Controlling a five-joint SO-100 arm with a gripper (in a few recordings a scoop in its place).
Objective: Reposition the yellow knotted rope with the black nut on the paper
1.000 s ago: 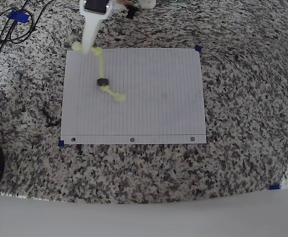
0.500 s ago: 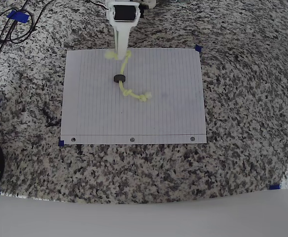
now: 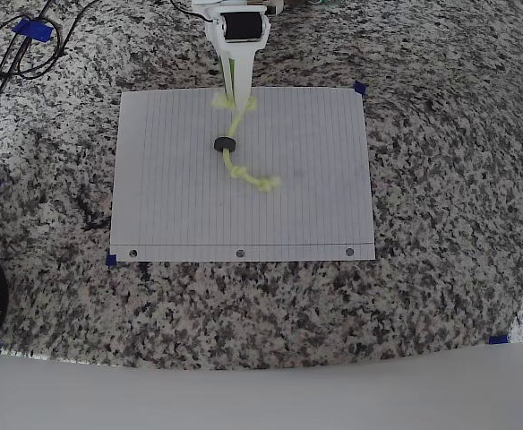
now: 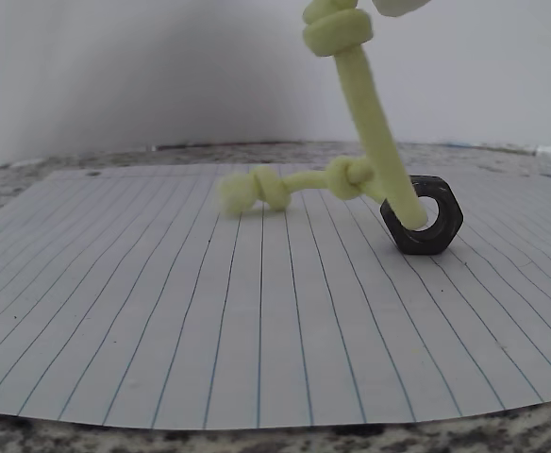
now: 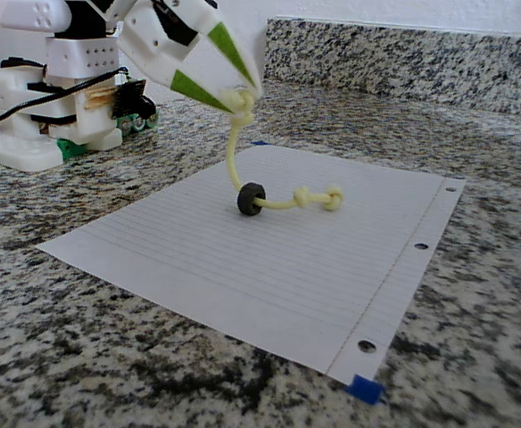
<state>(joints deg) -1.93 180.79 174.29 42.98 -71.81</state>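
Observation:
The yellow knotted rope hangs from my gripper, which is shut on its upper knot above the paper's far edge. The rope runs down through the black nut, which rests on edge on the paper. Past the nut, the rope's free end with two knots lies flat on the sheet. In the wrist view the rope slants down into the nut, and the far knots lie behind it on the paper. The white lined paper lies flat on the granite counter.
Blue tape marks hold the paper's corners. Black cables coil at the overhead view's top left. The arm's white base stands behind the sheet. A white counter edge runs along the bottom.
My gripper has swung right along the paper's far edge, dragging the rope and nut from the sheet's left part toward its middle; the free end trailed rightward.

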